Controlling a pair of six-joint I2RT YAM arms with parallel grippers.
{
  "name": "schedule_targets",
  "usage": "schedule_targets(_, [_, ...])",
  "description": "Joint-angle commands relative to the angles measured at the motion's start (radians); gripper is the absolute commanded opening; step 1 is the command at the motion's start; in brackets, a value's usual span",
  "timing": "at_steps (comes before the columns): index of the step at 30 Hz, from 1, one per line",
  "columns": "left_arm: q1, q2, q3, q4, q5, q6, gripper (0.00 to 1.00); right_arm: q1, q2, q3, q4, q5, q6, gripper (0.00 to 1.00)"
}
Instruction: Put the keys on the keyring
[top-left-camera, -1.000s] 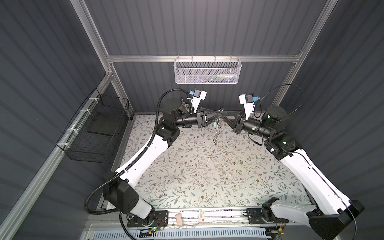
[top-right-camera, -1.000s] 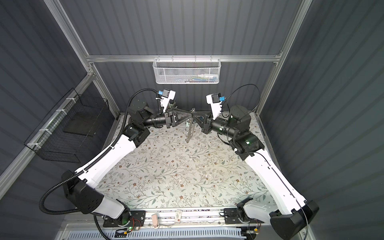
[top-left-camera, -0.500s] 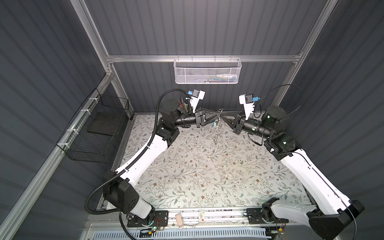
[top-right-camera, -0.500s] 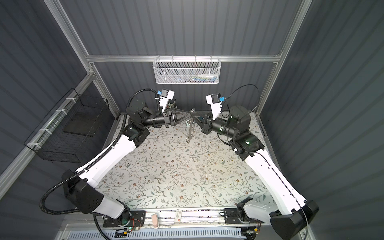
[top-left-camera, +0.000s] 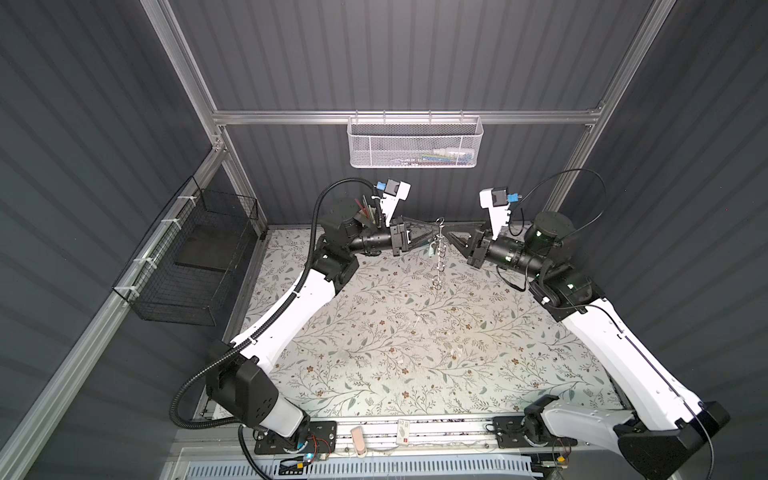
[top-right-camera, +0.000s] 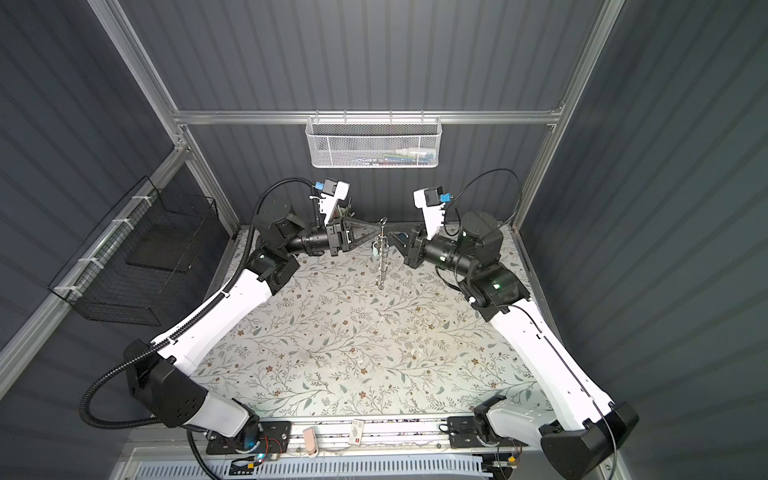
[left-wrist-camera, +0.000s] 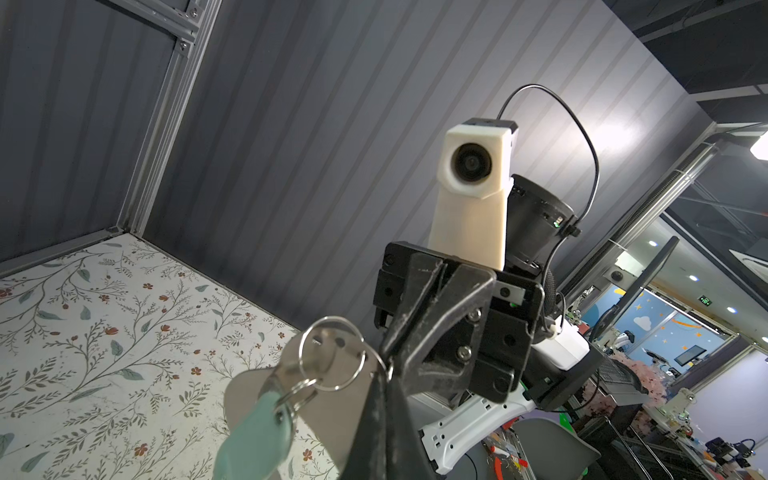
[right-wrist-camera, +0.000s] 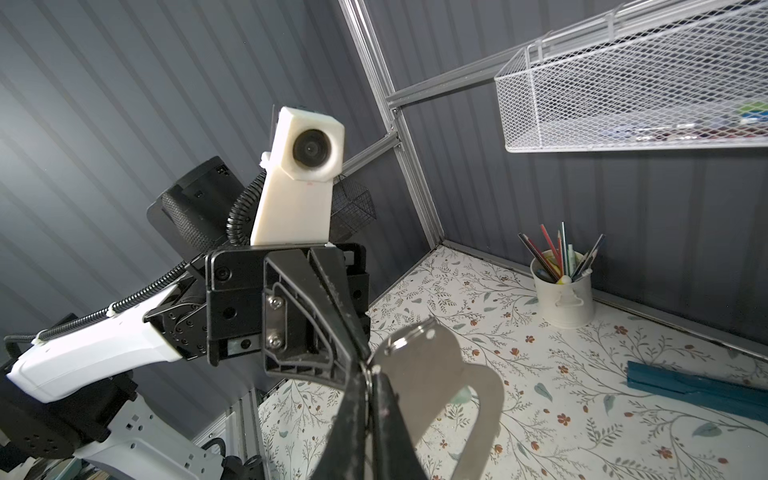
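Left tool (left-wrist-camera: 383, 380), right tool (right-wrist-camera: 369, 376) grip one keyring (right-wrist-camera: 432, 374).

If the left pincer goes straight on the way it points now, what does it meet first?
Probably the right pincer, tip to tip just beyond the keyring that both seem to grip; depth is hard to judge.

Pale bench (top-left-camera: 415, 340), printed with grey-green leaves and brown flowers. The keys (left-wrist-camera: 257, 432): mint-green tag. The keyring (right-wrist-camera: 432, 374): grey plate, silver rings. Dark-teal case (right-wrist-camera: 698, 388). White mesh basket (top-left-camera: 413, 145).
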Motion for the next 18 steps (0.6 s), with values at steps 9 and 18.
schedule_targets(9, [-0.003,-0.026,0.097,-0.301,-0.021,0.275,0.0,-0.065,-0.005,0.017,-0.043,-0.11,0.076,0.3])
schedule_targets(18, [-0.003,0.006,0.291,-0.777,-0.127,0.688,0.0,-0.098,0.029,0.142,-0.309,-0.23,-0.056,0.3])
